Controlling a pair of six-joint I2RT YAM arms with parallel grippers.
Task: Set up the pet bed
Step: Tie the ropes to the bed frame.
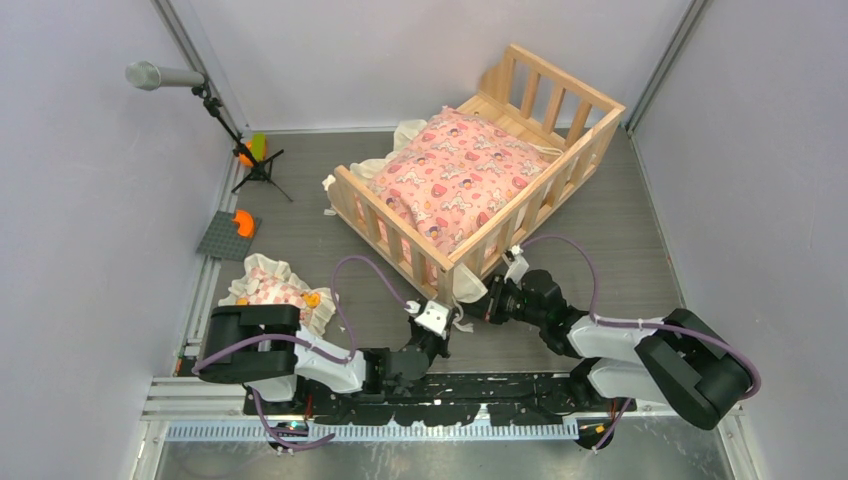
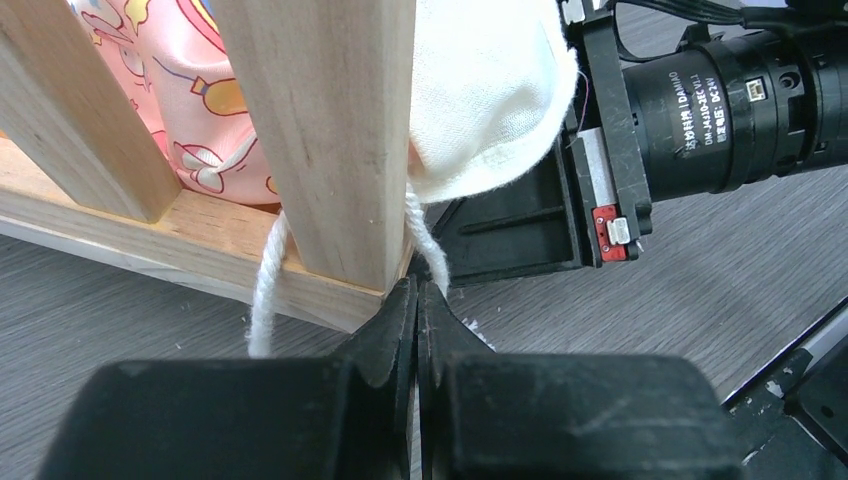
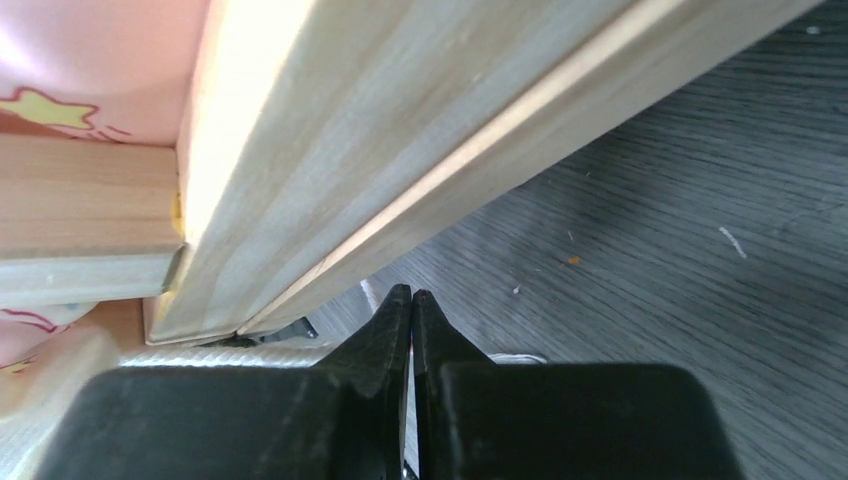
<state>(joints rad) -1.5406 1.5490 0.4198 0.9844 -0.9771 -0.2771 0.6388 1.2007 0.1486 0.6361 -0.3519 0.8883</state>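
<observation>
You can see a pink cushion (image 1: 455, 175) with a cream frill lying inside the pet bed (image 1: 567, 78). A small frilled pillow (image 1: 270, 295) lies on the grey table (image 1: 620, 240) at the left, well apart from the cushion. A small orange thing (image 1: 313, 298) sits at its right edge. Behind it is 1 dark grey plate (image 1: 222, 240) with an orange block (image 1: 243, 222) on it. A microphone (image 1: 150, 75) stands on a black tripod (image 1: 255, 170) at the back left. A white string (image 2: 265, 300) hangs below the frill.
</observation>
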